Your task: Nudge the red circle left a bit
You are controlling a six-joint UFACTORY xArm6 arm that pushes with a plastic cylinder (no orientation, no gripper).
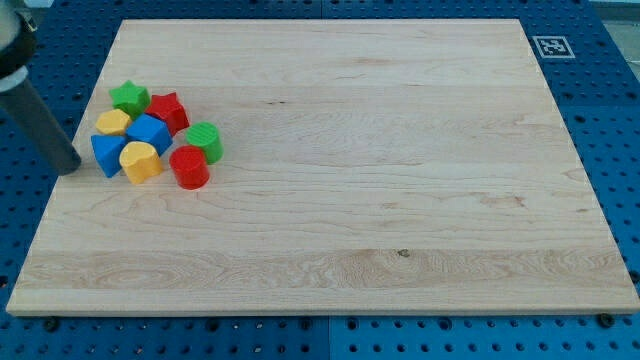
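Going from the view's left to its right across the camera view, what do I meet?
My tip → blue block → yellow block → red circle → green cylinder → bare wooden board → black-and-white marker.

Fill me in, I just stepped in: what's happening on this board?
I'm an arm with a rod, set to nudge the red circle left a bit. My tip sits at the board's left edge, just left of the blue block. The red circle is on the cluster's far, right side, below the green cylinder and beside the yellow block. I'm not touching it.
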